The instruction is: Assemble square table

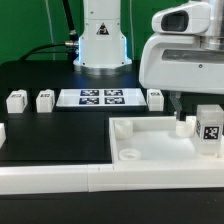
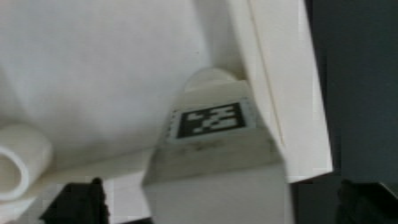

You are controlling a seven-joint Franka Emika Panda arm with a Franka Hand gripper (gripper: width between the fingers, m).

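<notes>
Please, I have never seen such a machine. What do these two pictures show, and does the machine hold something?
This is one robot arm building a square table. The exterior view looks at the whole scene from off the arm; the wrist view comes from a camera on the arm's wrist. On the black table lie the white square table top, short loose legs and the flat marker board. The end effector, the two-fingered grasping part, hangs open over the table top. One tagged leg shows between its fingers, but nothing is gripped.
</notes>
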